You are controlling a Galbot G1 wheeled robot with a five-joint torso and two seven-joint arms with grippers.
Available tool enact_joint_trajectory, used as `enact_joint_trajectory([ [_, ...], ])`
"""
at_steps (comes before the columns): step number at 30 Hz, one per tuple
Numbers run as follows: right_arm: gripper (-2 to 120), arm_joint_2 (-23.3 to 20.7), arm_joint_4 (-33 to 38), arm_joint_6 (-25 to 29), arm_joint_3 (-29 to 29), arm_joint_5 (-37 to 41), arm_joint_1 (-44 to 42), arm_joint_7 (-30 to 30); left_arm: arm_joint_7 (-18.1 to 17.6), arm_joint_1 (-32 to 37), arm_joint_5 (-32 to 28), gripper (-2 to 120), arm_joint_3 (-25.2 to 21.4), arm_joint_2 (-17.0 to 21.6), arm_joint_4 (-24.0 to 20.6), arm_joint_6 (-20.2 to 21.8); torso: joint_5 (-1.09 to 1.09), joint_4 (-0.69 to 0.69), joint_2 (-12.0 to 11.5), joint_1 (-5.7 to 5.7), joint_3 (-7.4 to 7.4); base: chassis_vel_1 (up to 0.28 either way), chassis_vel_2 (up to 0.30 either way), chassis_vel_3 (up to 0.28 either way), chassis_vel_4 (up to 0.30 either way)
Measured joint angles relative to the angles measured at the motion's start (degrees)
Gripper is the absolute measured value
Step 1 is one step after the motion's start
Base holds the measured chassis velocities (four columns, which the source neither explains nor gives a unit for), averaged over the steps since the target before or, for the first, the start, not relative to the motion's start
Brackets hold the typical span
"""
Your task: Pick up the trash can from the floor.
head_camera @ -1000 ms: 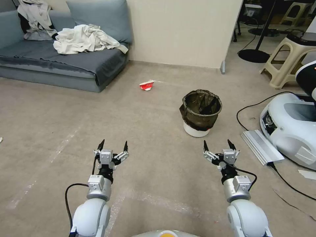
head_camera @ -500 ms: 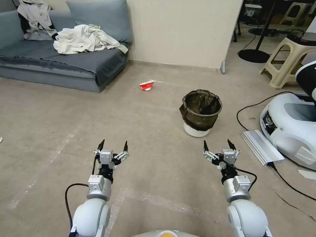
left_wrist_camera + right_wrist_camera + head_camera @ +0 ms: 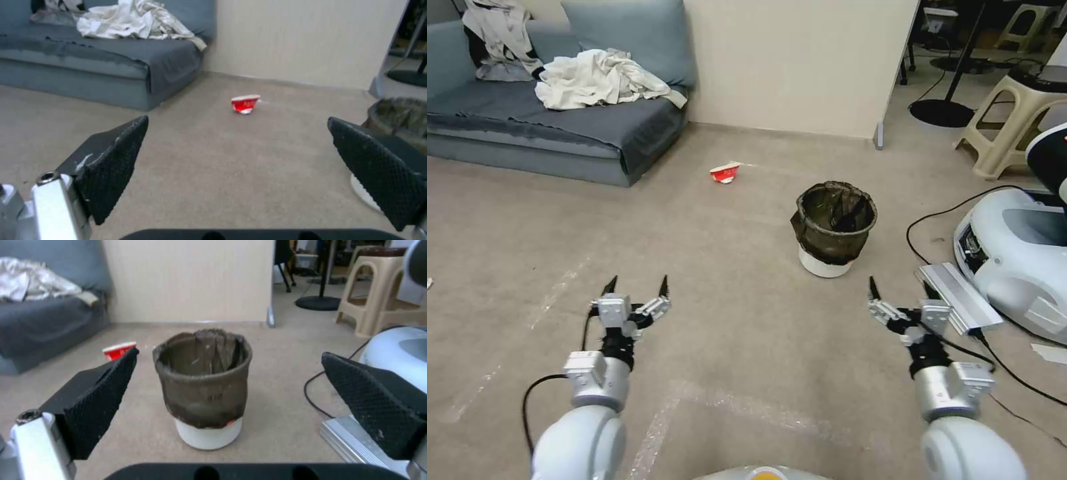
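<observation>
Things around the room, away from the work

A grey-blue sofa (image 3: 554, 127) stands at the far left with crumpled white cloth (image 3: 602, 79) on it. A crushed red-and-white paper cup (image 3: 724, 173) lies near the cream wall (image 3: 800, 63). At the right are beige plastic stools (image 3: 1017, 120), a black cable (image 3: 934, 220) and a white machine (image 3: 1020, 257).

Bin (image 3: 834, 227) stands upright on open floor (image 3: 714, 253); bare floor on its near, left and far sides. Right side tighter: black cable (image 3: 924, 227) just beside it, then a silver slab (image 3: 958, 297) and white machine base (image 3: 1017, 257). Red cup (image 3: 724, 173) lies well apart, far-left. Right gripper (image 3: 901, 288), jaws spread, has clear floor up to the bin.
</observation>
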Motion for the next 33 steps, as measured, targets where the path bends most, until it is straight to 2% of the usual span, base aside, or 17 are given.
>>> enact_joint_trajectory([
  [2, 100, -0.35, 3.64, -0.98, 1.52, 2.88, -1.85, 0.57, -0.05, 1.72, -2.37, 100, -1.23, 0.92, -3.2, 0.99, 0.02, 0.01, 0.0, 0.0, 0.0, 0.0, 0.0, 0.0, 0.0],
  [4, 100, -0.62, 5.2, 0.37, 2.21, 4.62, -3.09, 0.44, 0.1, 2.35, -2.93, 100, -1.54, 1.42, -3.55, 0.62, 0.01, 0.0, 0.0, 0.0, 0.0, 0.0, 0.0, 0.0, 0.0],
  [5, 100, -0.75, 5.68, 1.22, 2.47, 5.29, -3.57, 0.3, 0.23, 2.6, -3.19, 100, -1.61, 1.65, -3.57, 0.42, -0.05, 0.0, 0.0, 0.0, 0.0, 0.0, 0.0, 0.0, 0.0],
  [7, 100, -0.91, 5.87, 2.35, 2.73, 5.93, -4.06, 0.01, 0.54, 2.79, -3.43, 100, -1.74, 1.87, -3.57, 0.2, 0.02, 0.0, 0.0, 0.0, 0.0, 0.0, 0.0, 0.0, 0.0],
  [11, 100, -0.94, 5.68, 2.99, 2.75, 5.98, -4.11, -0.12, 0.64, 2.54, -3.72, 100, -1.73, 1.8, -3.16, 0.15, 0.0, 0.01, 0.0, 0.0, 0.0, 0.0, 0.0, 0.0, 0.0],
  [24, 100, -1.11, 4.73, 3.68, 2.72, 5.7, -3.87, -0.54, 0.71, 2.04, -3.58, 100, -1.51, 1.5, -2.05, 0.2, 0.0, 0.0, 0.0, 0.01, 0.0, 0.0, 0.0, 0.0, 0.0],
  [33, 100, -1.21, 4.39, 4.17, 2.76, 5.59, -3.79, -0.73, 0.73, 1.83, -3.51, 100, -1.28, 1.38, -1.7, 0.29, 0.0, 0.0, 0.0, 0.01, 0.0, -0.071, -0.068, -0.071, -0.072],
])
